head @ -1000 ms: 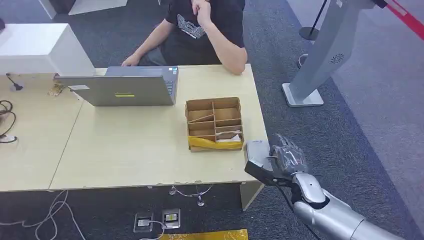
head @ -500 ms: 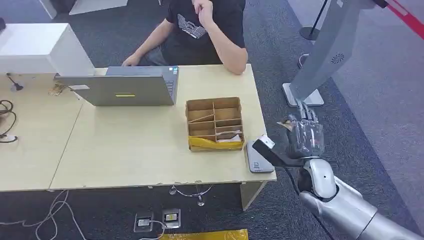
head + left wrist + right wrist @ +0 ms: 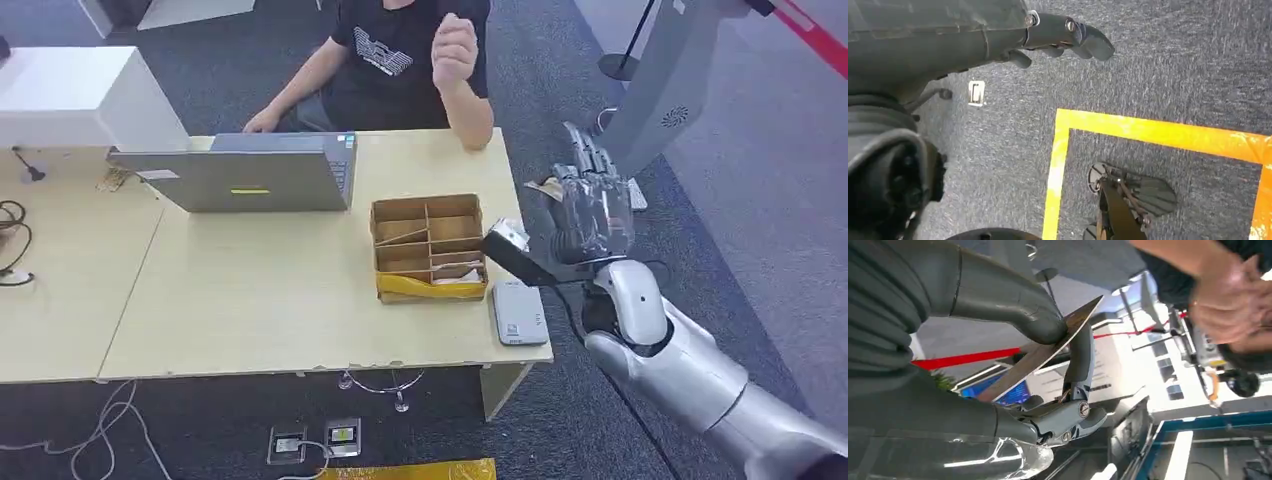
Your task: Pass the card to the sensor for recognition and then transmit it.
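Head view: the right hand (image 3: 592, 205) is raised off the counter's (image 3: 260, 300) right edge, at about 3 o'clock from the divided cardboard box (image 3: 428, 246). Its fingers (image 3: 590, 160) point up and away, toward 12 o'clock, and a small tan card (image 3: 546, 188) shows at the hand's left side, pinched against the fingers. The grey sensor (image 3: 517, 312) lies flat on the counter near its front right corner, at 5 o'clock from the box and below the raised hand, apart from it. A laptop (image 3: 245, 176) stands at 10 o'clock from the box. A person (image 3: 410, 60) in a black shirt sits behind the counter with one fist lifted.

Left wrist view: the left hand (image 3: 1048, 35) hangs over grey carpet (image 3: 1173, 65) marked with a yellow line (image 3: 1158, 134); its fingers are extended with nothing in them.

Right wrist view: the thumb (image 3: 1003, 297) presses the card (image 3: 1040, 355) against a darker finger (image 3: 1080, 357), so the card is gripped edge-on. The person's hand (image 3: 1233, 300) is blurred beyond it.
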